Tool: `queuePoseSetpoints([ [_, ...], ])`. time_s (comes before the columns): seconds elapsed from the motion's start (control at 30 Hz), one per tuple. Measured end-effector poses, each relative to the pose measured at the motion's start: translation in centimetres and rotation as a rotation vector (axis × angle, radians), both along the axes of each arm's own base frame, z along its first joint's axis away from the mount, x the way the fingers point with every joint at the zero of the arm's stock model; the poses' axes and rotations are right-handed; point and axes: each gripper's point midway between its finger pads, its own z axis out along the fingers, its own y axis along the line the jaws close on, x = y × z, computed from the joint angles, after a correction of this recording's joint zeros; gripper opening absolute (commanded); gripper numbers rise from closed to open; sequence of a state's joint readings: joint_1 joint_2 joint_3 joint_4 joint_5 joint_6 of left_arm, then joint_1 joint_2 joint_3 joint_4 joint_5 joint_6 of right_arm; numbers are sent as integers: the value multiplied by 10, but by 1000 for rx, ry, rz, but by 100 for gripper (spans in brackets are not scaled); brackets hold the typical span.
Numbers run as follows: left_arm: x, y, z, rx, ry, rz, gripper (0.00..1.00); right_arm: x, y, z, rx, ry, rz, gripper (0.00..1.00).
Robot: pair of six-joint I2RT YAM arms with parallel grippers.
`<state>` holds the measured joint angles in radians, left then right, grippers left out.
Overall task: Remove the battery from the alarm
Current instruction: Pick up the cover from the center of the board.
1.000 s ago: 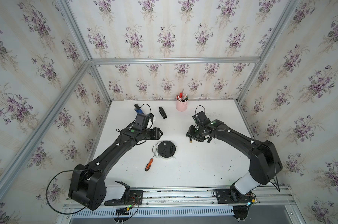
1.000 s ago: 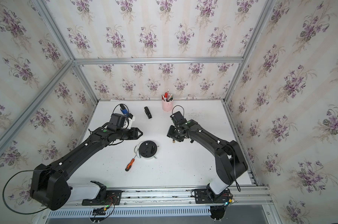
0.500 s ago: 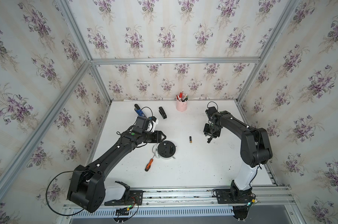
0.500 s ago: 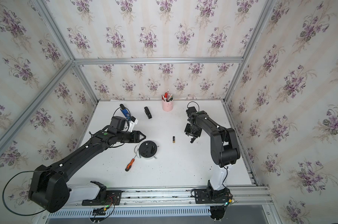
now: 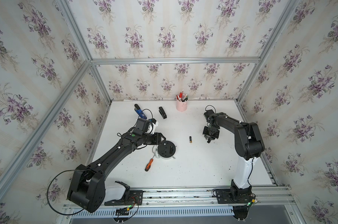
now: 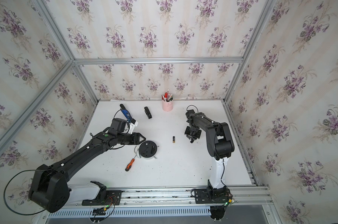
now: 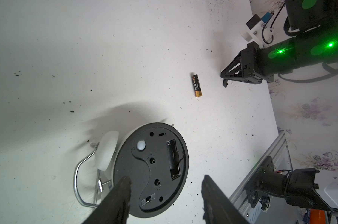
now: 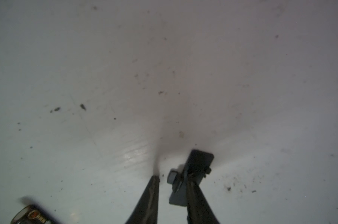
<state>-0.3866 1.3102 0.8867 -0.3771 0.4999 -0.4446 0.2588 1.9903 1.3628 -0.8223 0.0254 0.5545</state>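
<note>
The alarm (image 5: 166, 150) (image 6: 148, 149) lies face down with its round black back up, and its battery slot (image 7: 174, 161) is empty. The black and gold battery (image 5: 190, 139) (image 6: 173, 139) (image 7: 196, 85) (image 8: 28, 215) lies loose on the table to the alarm's right. My left gripper (image 5: 163, 139) (image 7: 165, 179) hovers open over the alarm's (image 7: 150, 174) rear edge. My right gripper (image 5: 209, 138) (image 8: 173, 179) is to the right of the battery, low over the table. Its jaws stand a narrow gap apart beside a small black cover piece (image 8: 201, 159).
An orange-and-black screwdriver (image 5: 149, 164) lies in front of the alarm. A pink pen cup (image 5: 181, 105), a black stapler (image 5: 162, 112) and a blue-and-black device (image 5: 140, 111) stand along the back. Cage walls enclose the table; a metal rail (image 5: 183, 194) runs along the front.
My right gripper has pulled away to the right, leaving the battery on the table, and its jaws have narrowed. My left gripper has edged closer to the alarm.
</note>
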Motion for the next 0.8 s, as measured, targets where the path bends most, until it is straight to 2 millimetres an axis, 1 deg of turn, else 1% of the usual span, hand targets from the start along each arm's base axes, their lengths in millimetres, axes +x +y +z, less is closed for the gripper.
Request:
queuePoseSetpoints([
  [0.1, 0, 0, -1, 1, 2, 0, 61, 1, -3, -1, -9, -4, -4, 26],
  [0.2, 0, 1, -3, 5, 5, 2, 61, 2, -5, -1, -15, -9, -9, 22],
  [0.3, 0, 1, -4, 5, 4, 3, 61, 5, -7, -2, -20, -15, -12, 13],
  [0.4, 0, 1, -4, 5, 4, 3, 61, 9, -8, -2, -23, -29, -15, 8],
  [0.47, 0, 1, -4, 6, 4, 3, 61, 8, -9, -2, -20, -28, -17, 1],
  [0.7, 0, 1, -4, 9, 1, 2, 60, 8, -8, 1, -9, -46, -19, 0],
  [0.77, 0, 1, -2, 9, 0, 2, 60, 5, -7, 8, 6, -57, -21, 0],
  [0.8, 0, 1, 1, 7, -4, 2, 60, 5, -7, 15, 14, -71, -24, 0],
])
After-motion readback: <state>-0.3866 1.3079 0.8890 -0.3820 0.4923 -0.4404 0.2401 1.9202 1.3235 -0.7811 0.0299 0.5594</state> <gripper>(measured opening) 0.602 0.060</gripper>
